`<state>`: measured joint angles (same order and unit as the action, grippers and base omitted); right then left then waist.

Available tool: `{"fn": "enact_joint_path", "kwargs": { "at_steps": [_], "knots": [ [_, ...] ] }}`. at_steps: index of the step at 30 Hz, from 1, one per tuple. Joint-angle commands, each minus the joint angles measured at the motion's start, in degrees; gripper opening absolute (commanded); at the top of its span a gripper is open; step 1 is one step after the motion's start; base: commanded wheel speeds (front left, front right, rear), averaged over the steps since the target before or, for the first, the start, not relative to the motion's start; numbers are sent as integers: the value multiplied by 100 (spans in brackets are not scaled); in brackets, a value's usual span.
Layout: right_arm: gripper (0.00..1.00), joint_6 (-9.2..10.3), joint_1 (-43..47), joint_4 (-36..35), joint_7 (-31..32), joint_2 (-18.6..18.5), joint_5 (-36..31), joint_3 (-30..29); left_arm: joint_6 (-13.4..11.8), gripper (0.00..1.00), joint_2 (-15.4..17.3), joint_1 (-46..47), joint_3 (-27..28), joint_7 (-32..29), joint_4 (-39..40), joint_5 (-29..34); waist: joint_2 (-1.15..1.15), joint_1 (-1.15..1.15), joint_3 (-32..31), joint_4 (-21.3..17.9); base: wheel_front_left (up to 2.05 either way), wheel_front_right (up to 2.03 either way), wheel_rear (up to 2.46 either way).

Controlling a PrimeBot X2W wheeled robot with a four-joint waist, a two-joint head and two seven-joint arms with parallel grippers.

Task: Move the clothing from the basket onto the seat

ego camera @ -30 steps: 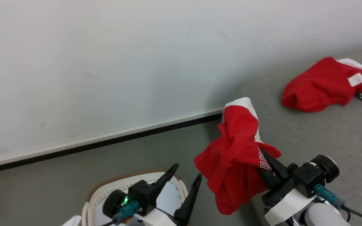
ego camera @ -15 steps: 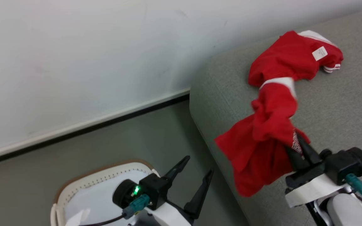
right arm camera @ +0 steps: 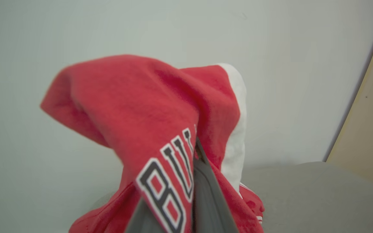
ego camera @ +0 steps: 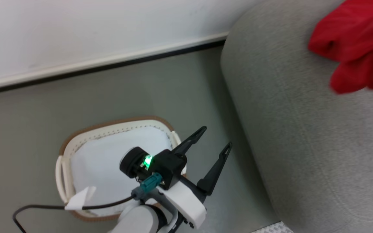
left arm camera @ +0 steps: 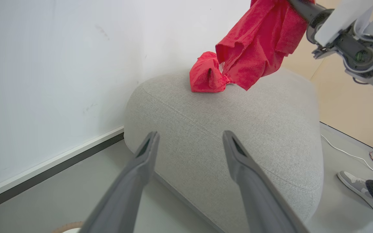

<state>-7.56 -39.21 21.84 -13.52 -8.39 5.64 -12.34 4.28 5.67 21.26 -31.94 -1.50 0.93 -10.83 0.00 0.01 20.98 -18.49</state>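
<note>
a bare indoor test room, more robot lab than home — a plain white wall point(ego camera: 76, 26) with a white-and-black skirting board point(ego camera: 108, 61) meets a smooth grey-green floor point(ego camera: 76, 97). a grey fabric sofa point(left arm camera: 238, 129) and a laundry basket point(ego camera: 115, 130) suggest a living room, while loose cables point(left arm camera: 351, 156) trail on the floor near a person's grey shoe point(left arm camera: 358, 191).
</note>
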Motion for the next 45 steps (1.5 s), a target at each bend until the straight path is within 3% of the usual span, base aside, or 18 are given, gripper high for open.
{"fn": "enact_joint_path", "kwargs": {
  "at_steps": [1, 7, 8, 13, 17, 18, 19, 20, 21, 23, 30, 41, 45],
  "knots": [
    [0, 15, -550, 202, 21, -169, -163, -454, 19, 100, 44, 147, 40, 16, 18, 42, 0, -1, 530, 443, 0, 0, 0],
    [0, 15, -1994, 944, -8, -585, -880, -2044, 24, 100, 123, 456, 83, -4, 164, 127, 0, -1, 1086, 784, 0, 0, 0],
    [0, 15, -1994, 944, -8, -585, -880, -2044, 24, 100, 123, 456, 83, -4, 164, 127, 0, -1, 1086, 784, 0, 0, 0],
    [0, 15, -2614, 1684, 29, -872, -1783, -3270, 57, 100, 114, 655, 27, 92, 378, 156, 0, -1, 1463, 1026, 0, 0, 0],
    [0, 15, -2775, 2095, -12, -830, -2546, -4294, 18, 100, 97, 721, 13, 124, 506, 152, 0, -1, 1649, 1184, 0, 0, 0],
    [9, 15, -2767, 2189, -27, -756, -2763, -4437, 5, 100, 104, 723, 14, 127, 522, 157, 0, -1, 1678, 1214, 0, 0, 0],
    [33, 15, -2759, 2297, -39, -664, -2883, -4569, -4, 100, 112, 714, 13, 133, 524, 150, 0, -1, 1695, 1241, 0, 0, 0],
    [50, 15, -2776, 2378, -69, -603, -2995, -4728, -15, 100, 125, 699, 21, 153, 514, 146, 0, -1, 1700, 1257, 0, 0, 0],
    [98, 15, -2774, 2415, -85, -592, -3126, -4855, -19, 100, 147, 684, 35, 172, 500, 145, 0, -1, 1693, 1264, 0, 0, 0],
    [100, 15, -2738, 2525, -131, -520, -3308, -5032, -47, 100, 158, 644, 60, 208, 471, 115, 0, -1, 1632, 1261, 0, 0, 0],
    [100, 15, -2388, 2627, -172, -168, -3467, -4776, -126, 100, 180, 502, 158, 422, 302, -33, 0, -1, 1163, 1063, 0, 0, 0],
    [100, 15, -706, 1719, -169, 293, -2167, -3056, -370, 100, 215, -39, 376, 927, -123, -287, 0, -1, 13, 833, 0, 0, 0],
    [100, 15, 46, 1170, -171, 362, -1708, -2253, -569, 100, 284, -347, 543, 1106, -333, -353, 0, -1, -377, 865, 0, 0, 0]
  ]
}}
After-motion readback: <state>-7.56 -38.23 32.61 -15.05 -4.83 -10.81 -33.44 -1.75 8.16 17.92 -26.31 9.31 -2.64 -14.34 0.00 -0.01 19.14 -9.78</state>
